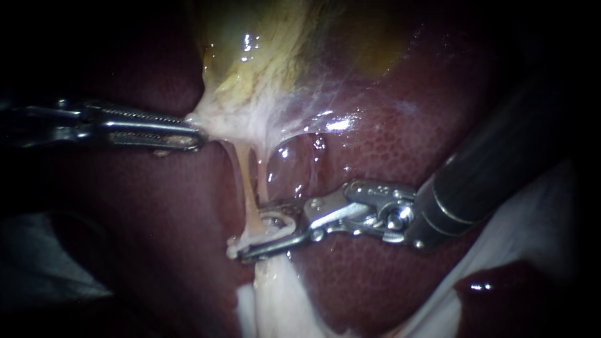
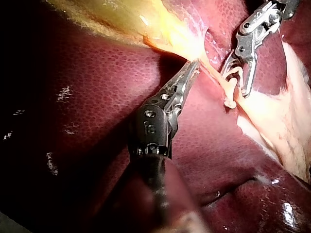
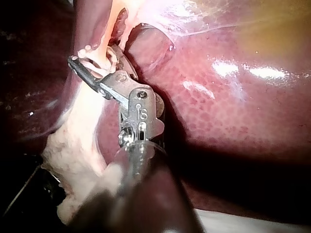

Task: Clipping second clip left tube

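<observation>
Slender steel left instrument (image 1: 195, 136) clamps stretched whitish tissue (image 1: 235, 122); right instrument (image 1: 253, 235) has jaws agape around the thin yellowish tube (image 1: 245, 181) (squeeze seemingly pending).

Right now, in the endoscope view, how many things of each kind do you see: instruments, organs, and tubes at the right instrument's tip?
Instruments: 2 (left instrument, right instrument)
Organs: 2 (liver, gallbladder)
Tubes: 1 (tube)
Total: 5
</observation>
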Motion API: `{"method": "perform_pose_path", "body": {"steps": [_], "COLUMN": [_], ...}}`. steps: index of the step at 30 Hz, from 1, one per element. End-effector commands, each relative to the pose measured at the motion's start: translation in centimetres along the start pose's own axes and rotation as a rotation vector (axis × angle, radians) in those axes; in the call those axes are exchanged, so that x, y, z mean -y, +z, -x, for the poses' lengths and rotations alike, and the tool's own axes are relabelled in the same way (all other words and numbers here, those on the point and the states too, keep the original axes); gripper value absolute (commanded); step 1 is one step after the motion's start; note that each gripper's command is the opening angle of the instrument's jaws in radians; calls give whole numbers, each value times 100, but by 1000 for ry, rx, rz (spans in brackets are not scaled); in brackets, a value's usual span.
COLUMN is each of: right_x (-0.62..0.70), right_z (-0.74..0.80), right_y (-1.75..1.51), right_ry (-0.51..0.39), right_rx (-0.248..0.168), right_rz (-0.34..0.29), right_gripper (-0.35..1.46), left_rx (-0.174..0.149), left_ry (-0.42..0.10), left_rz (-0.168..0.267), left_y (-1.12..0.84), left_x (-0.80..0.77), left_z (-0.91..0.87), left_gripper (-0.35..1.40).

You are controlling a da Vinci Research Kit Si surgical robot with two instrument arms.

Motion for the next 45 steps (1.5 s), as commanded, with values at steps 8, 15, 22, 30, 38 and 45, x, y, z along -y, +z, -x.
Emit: {"method": "perform_pose_path", "body": {"steps": [8,15,22,30,38,45], "right_x": [10,14,14,13,17,20], "right_z": [-6,-11,-13,-25,-27,-28], "right_y": [12,13,10,-16,-18,-15], "right_ry": [8,8,10,20,21,20], "right_rx": [-36,-47,-50,-58,-58,-70], "right_rz": [-42,-58,-54,-51,-55,-64], "right_gripper": [50,50,50,49,49,49], "left_rx": [0,0,0,0,0,0], "left_ry": [0,0,0,0,0,0], "left_rz": [-1,-1,-1,0,0,0], "left_y": [1,2,2,0,0,0], "left_x": [0,0,0,0,0,0], "left_z": [0,0,0,1,0,0], "left_gripper": [-35,-35,-35,-35,-35,-35]}}
